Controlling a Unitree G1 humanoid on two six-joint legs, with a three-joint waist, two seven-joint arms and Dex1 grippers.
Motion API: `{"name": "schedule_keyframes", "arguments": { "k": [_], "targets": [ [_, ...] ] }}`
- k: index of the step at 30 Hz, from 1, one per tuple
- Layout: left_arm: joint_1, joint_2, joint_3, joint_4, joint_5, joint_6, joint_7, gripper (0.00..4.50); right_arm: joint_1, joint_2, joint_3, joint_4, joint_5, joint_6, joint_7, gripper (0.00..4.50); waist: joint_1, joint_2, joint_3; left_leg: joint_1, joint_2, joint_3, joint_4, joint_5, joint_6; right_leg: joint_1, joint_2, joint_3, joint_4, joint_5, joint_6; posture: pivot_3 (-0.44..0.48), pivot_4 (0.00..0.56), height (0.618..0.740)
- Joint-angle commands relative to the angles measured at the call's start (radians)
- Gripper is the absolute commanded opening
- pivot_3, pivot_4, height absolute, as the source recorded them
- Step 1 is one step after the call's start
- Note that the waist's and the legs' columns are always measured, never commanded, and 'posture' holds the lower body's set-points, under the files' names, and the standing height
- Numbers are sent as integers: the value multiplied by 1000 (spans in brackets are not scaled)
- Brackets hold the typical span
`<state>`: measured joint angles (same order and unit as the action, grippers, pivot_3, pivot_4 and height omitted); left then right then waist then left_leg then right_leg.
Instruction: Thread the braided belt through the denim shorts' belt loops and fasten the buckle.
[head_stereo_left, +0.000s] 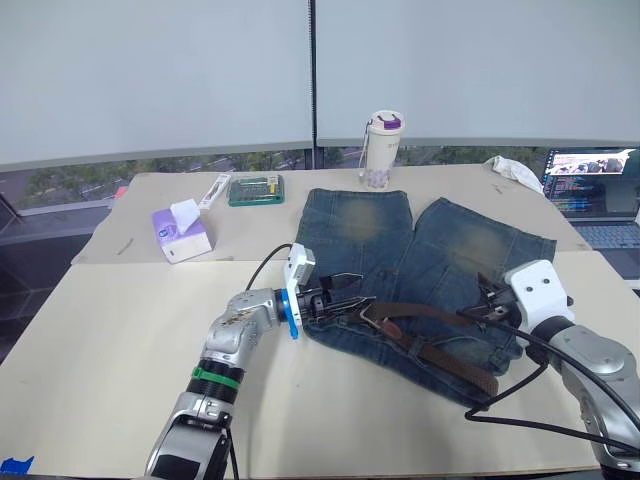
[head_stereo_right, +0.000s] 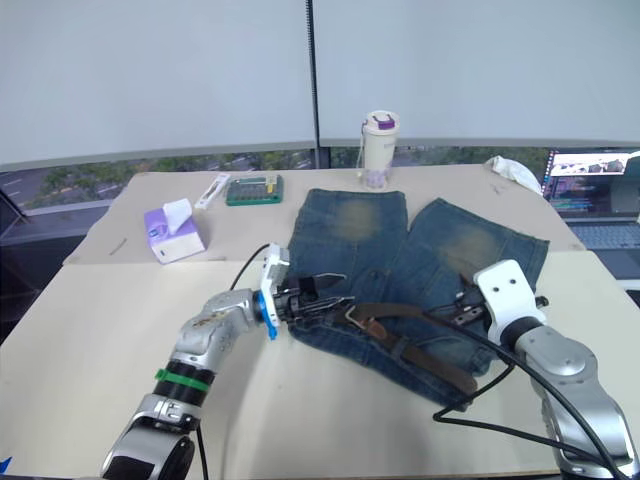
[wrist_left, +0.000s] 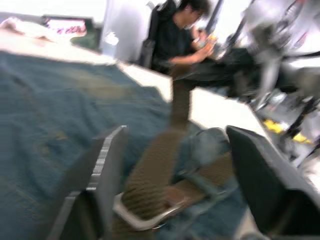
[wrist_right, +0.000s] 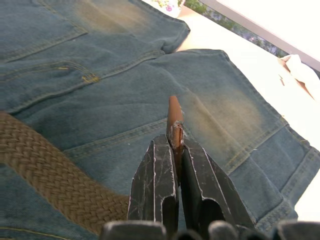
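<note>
- The beige desk (head_stereo_left: 100, 330) carries the denim shorts (head_stereo_left: 420, 250).
- Far side: a tissue box (head_stereo_left: 181, 235), green case (head_stereo_left: 256, 189), cup (head_stereo_left: 381, 150), white cloth (head_stereo_left: 515, 171).
- A laptop (head_stereo_left: 598, 195) sits at the right edge.

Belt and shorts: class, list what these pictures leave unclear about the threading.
- Belt loops: too small in the head views; the braided belt covers the waistband of the denim shorts.
- Buckle: blurred in the left wrist view, partly cut off.
- Belt tip: it sits partly hidden inside the right gripper.
</note>
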<state>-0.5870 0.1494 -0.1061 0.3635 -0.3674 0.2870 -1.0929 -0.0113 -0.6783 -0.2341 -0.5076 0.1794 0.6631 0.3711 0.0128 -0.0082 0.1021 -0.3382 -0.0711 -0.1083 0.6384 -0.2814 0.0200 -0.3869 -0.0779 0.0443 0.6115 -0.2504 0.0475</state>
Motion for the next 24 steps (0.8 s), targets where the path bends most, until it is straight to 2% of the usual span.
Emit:
{"name": "schedule_keyframes", "arguments": {
  "k": [1,3,7,18,24],
  "targets": [
    [-49,-31,-15,105,64,-117,45,2017,-7,3,-9,-42,-3,9,1,0,0,0,0,0,0,0,0,0,0,0,0,0,0,0,0,0,150,740],
    [-75,-57,-22,182,97,-182,69,1328,-3,9,-3,-47,-5,12,-3,0,3,-1,0,0,0,0,0,0,0,0,0,0,0,0,0,0,150,740],
    [-87,-77,-35,222,96,-198,19,47,2,12,6,-56,-9,20,-4,0,1,-1,0,-1,0,0,0,0,0,0,0,0,0,0,0,0,150,740],
    [-120,-119,-28,338,139,-261,73,47,-8,29,16,-71,-6,43,-7,0,2,-1,0,0,0,0,1,0,0,0,0,0,0,0,0,0,150,740],
    [-117,-130,-36,347,149,-254,77,47,-9,30,23,-70,-9,44,-5,0,1,-1,0,0,0,0,1,0,0,0,0,0,0,0,0,0,150,740]
  ]
}}
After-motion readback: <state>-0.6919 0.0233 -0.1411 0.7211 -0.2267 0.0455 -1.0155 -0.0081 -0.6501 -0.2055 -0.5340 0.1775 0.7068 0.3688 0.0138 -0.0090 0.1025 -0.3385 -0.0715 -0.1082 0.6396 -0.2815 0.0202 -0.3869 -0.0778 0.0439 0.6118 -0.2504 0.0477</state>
